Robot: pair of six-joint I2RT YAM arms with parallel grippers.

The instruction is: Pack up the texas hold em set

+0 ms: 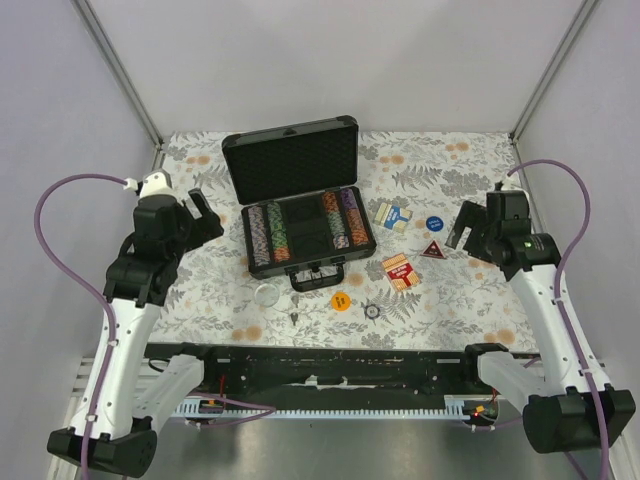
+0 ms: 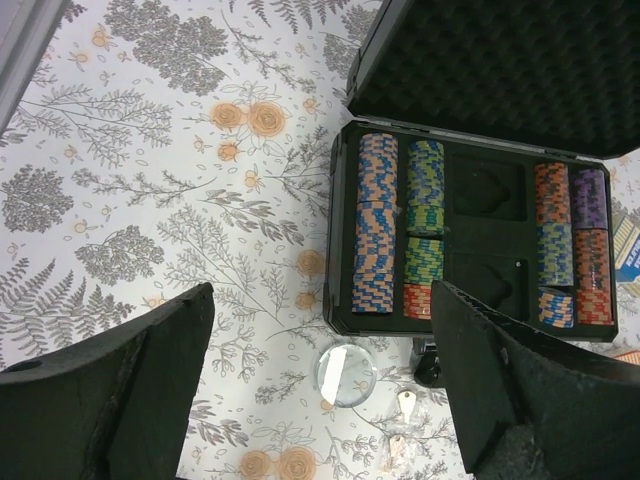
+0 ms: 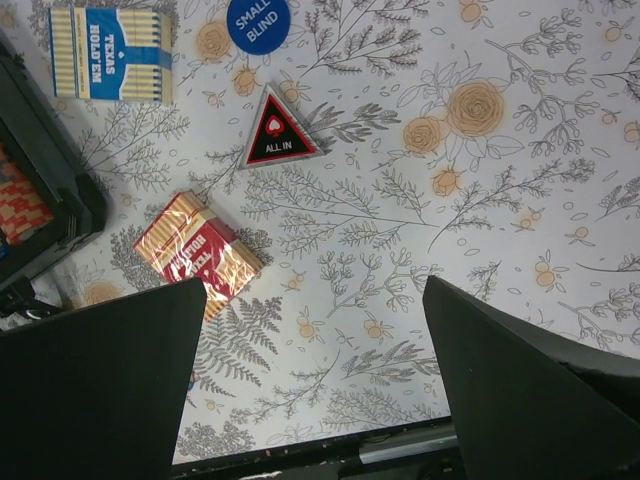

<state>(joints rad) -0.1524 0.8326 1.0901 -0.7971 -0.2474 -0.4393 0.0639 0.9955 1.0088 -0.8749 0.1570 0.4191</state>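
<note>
1. The left gripper (image 2: pixel 322 295) hangs over the table with its two fingers spread wide and nothing between them.
2. Ahead of it, off toward its right finger, lies the black case (image 2: pixel 480 240). Its lid (image 2: pixel 500 70) is thrown back and the foam lining shows. Rows of striped poker chips (image 2: pixel 378 225) fill the slots down both sides.
3. Just ahead of that gripper's gap, by the case's handle (image 2: pixel 428 365), a clear round disc (image 2: pixel 345 373) and some small keys (image 2: pixel 405 405) lie on the flowered tablecloth (image 2: pixel 150 170).
4. The right gripper (image 3: pixel 315 290) is open just as wide and has hold of nothing. It hovers above the cloth, well to the right of the case.
5. The red card deck (image 3: pixel 197 252) lies just beyond the tip of its left-hand finger.
6. Farther out from that deck sits the triangular "all in" marker (image 3: pixel 275 133). Beyond it are the blue "small blind" button (image 3: pixel 258 22) and, to its left, the blue card deck (image 3: pixel 110 55).
7. Seen from above, an orange button (image 1: pixel 341 300) and a dark round button (image 1: pixel 372 311) lie between the two arms, near the front of the case and apart from both grippers.
</note>
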